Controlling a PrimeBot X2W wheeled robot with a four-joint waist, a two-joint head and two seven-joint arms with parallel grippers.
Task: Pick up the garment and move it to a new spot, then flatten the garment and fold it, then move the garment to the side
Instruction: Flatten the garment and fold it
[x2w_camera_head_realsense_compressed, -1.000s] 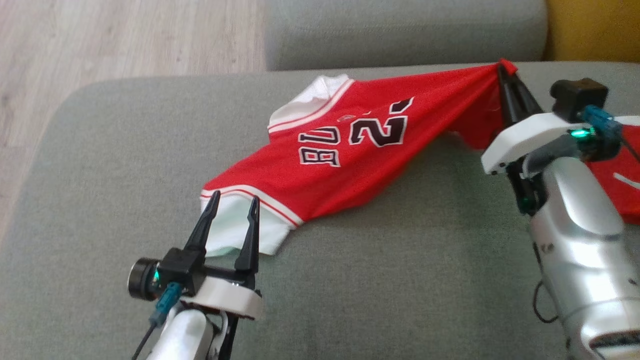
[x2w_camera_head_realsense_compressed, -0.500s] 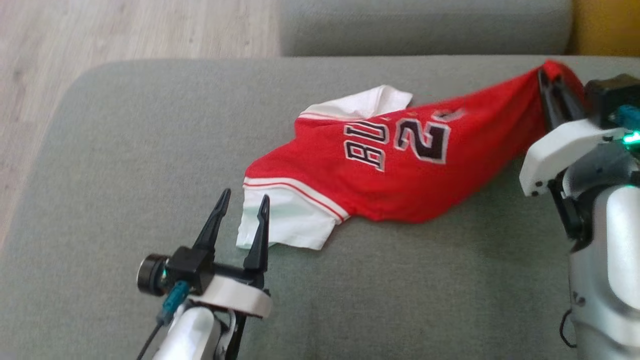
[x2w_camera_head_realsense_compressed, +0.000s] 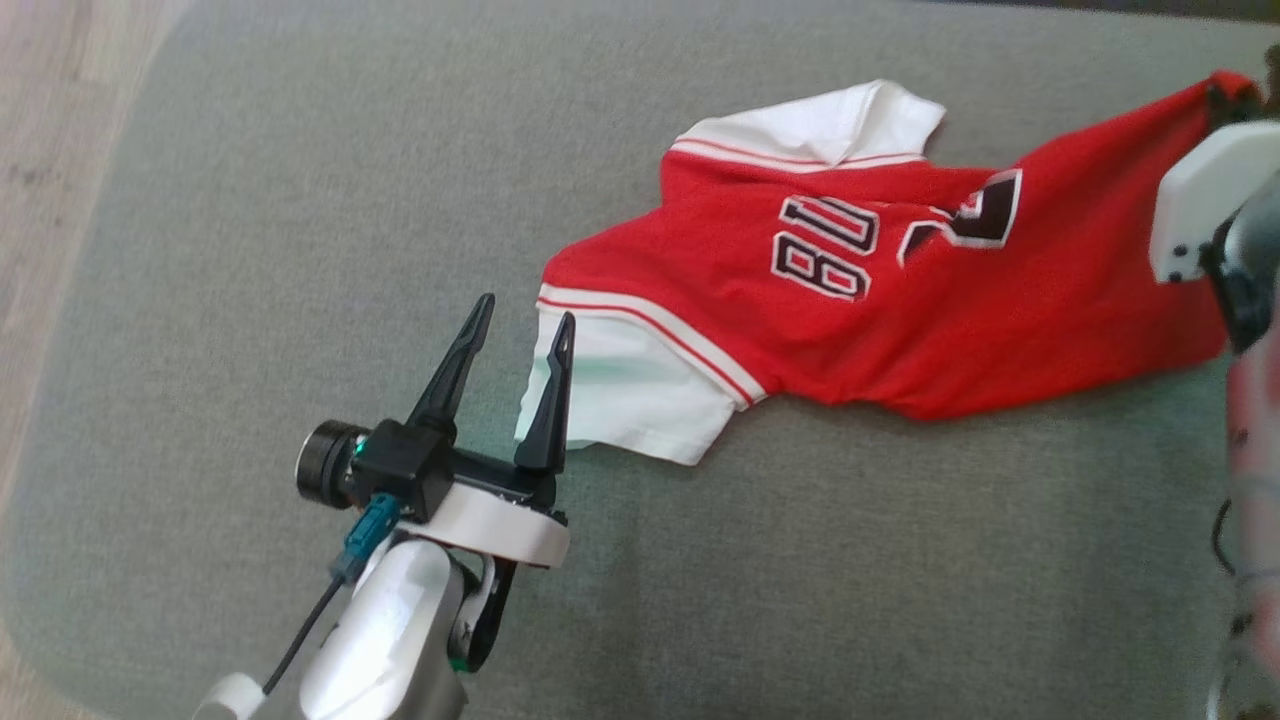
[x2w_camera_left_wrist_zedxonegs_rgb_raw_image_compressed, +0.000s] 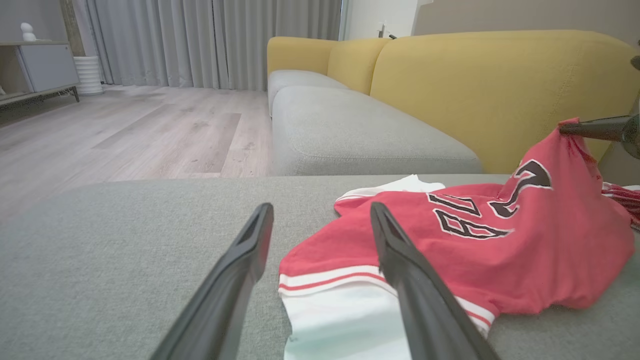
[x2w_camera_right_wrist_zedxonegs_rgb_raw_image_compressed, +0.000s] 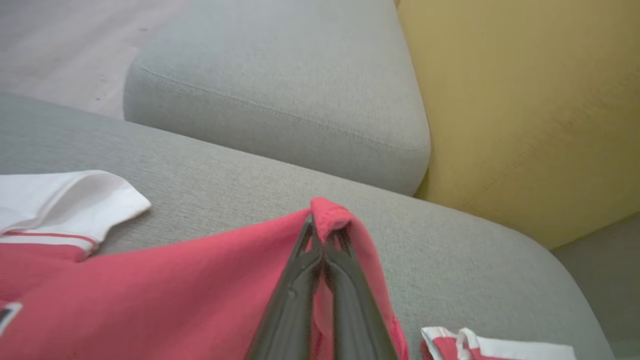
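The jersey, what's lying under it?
The grey cushion is under the jersey; one corner is lifted by the shut right gripper. Anything beneath the cloth is hidden.

support: grey cushion | on it: red jersey, lettering up | white sleeves flat on cushion | jersey's right corner raised off cushion

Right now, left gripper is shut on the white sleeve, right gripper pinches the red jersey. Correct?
Not quite: the left gripper is open, fingers spread at the white sleeve, as the left wrist view shows. The right gripper does pinch the red jersey.
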